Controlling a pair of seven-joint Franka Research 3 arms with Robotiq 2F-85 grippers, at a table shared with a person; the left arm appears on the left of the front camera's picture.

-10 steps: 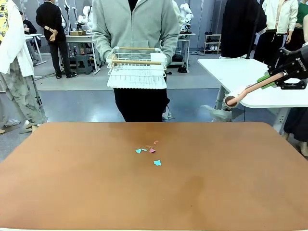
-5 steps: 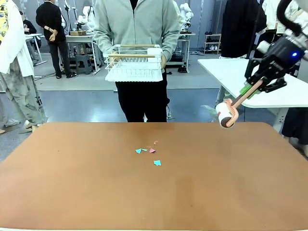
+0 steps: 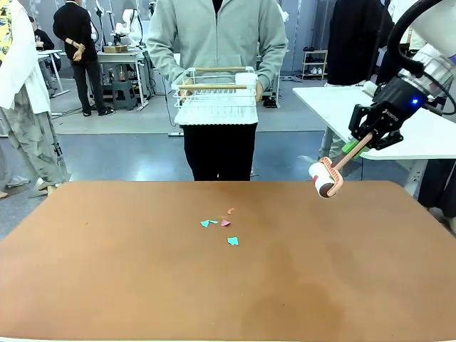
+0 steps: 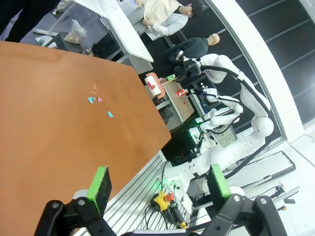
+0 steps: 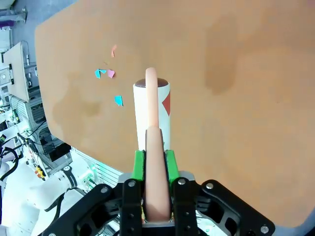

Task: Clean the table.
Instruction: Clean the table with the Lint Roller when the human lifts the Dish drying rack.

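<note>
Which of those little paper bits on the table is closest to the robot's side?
The lone teal scrap. It lies apart, nearest the front camera; the other teal scraps and pink scraps cluster farther across the table.

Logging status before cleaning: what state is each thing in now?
left end effector, open, empty.
lint roller, held clear of the table.
right end effector, shut on the lint roller's handle.
paper scraps, loose on the table.
dish rack, carried by the person.

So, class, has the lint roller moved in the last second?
Yes. The lint roller, gripped by the right tool, has come down and leftward, from before the white table toward the far edge of the brown table.
</note>
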